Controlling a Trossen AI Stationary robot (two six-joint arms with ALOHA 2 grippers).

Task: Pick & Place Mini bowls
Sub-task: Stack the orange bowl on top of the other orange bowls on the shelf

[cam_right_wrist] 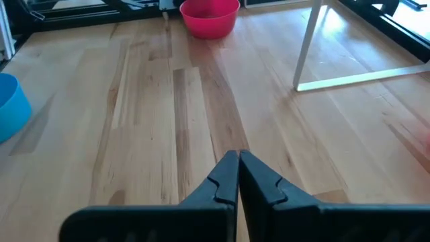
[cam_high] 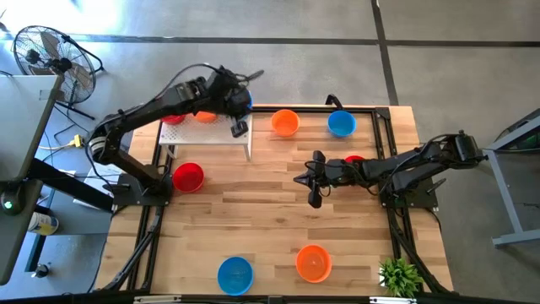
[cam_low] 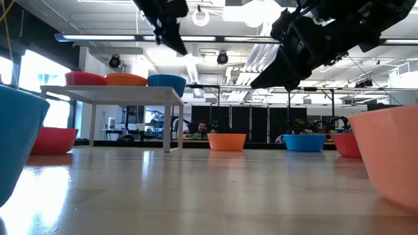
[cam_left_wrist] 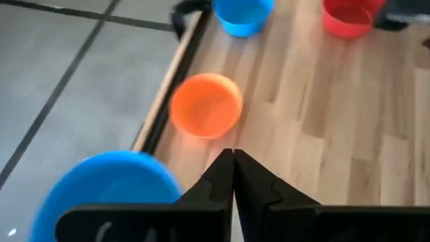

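Observation:
Three mini bowls sit in a row on the raised white perforated board (cam_high: 211, 135): red (cam_high: 173, 118), orange (cam_high: 205, 116) and blue (cam_high: 245, 101). My left gripper (cam_high: 239, 128) hangs shut just above the board's right end, next to the blue bowl (cam_left_wrist: 107, 195), touching nothing. My right gripper (cam_high: 314, 179) hovers shut over the middle of the table, also touching nothing (cam_right_wrist: 238, 165). Six more bowls rest on the tabletop: red (cam_high: 187, 177), orange (cam_high: 285, 122), blue (cam_high: 341, 123), blue (cam_high: 235, 275), orange (cam_high: 313, 263), and a red one (cam_high: 354, 159) partly hidden by the right arm.
The white board stands on thin legs (cam_right_wrist: 306, 47) above the wooden table. A small green plant (cam_high: 400, 275) sits at the near right corner. A black frame (cam_high: 384, 135) runs along the table's edges. Bare wood lies between the right gripper and the near bowls.

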